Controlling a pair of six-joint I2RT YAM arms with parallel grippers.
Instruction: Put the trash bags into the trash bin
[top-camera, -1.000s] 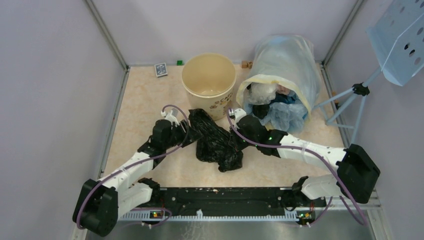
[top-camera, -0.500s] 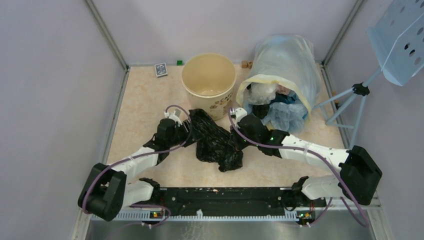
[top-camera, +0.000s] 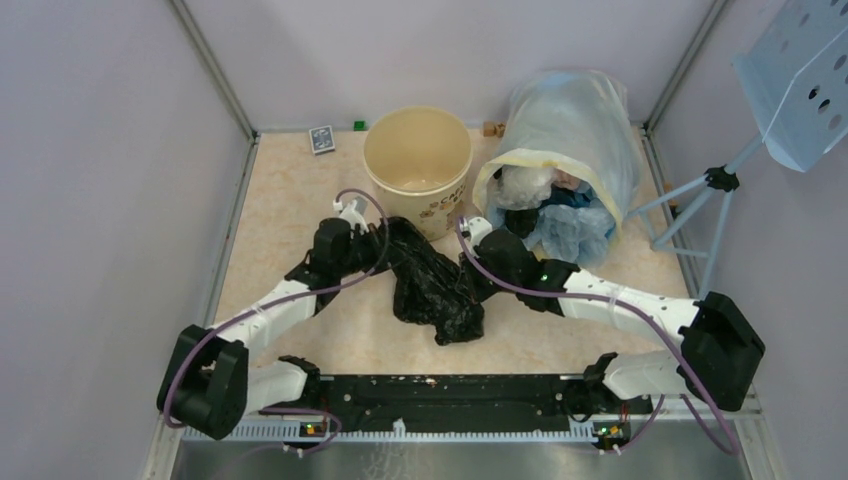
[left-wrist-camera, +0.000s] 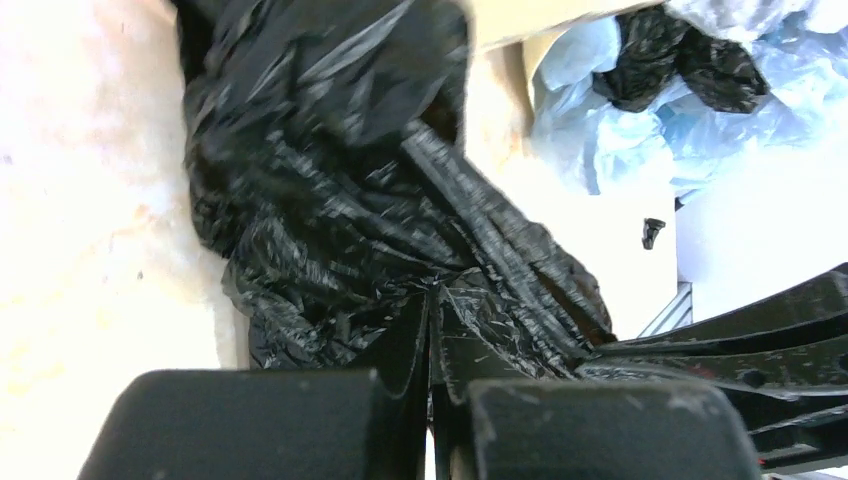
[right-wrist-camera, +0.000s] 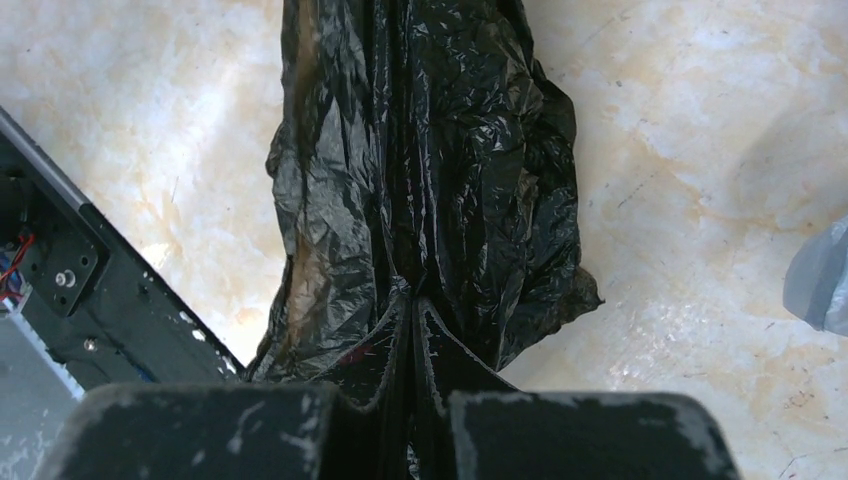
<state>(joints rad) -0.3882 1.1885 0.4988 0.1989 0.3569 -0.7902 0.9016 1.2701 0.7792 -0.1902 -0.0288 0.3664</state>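
Note:
A crumpled black trash bag (top-camera: 435, 285) lies on the beige floor just in front of the cream trash bin (top-camera: 418, 160), which stands upright and open with brown lettering on its side. My left gripper (top-camera: 378, 245) is shut on the bag's left upper edge; in the left wrist view the film (left-wrist-camera: 380, 200) bunches between the closed fingers, gripper (left-wrist-camera: 432, 300). My right gripper (top-camera: 472, 280) is shut on the bag's right side; the right wrist view shows the bag (right-wrist-camera: 430, 170) hanging from the pinched fingers, gripper (right-wrist-camera: 412, 305).
A large translucent sack (top-camera: 565, 150) lies on its side right of the bin, its mouth full of blue, white and black plastic. A playing-card box (top-camera: 321, 138) and a small green cube (top-camera: 359, 125) sit by the back wall. A perforated blue panel on a stand (top-camera: 800, 80) is at the right.
My left gripper moved forward and right onto the bag's left edge and closed on it. The right gripper stayed shut on the bag.

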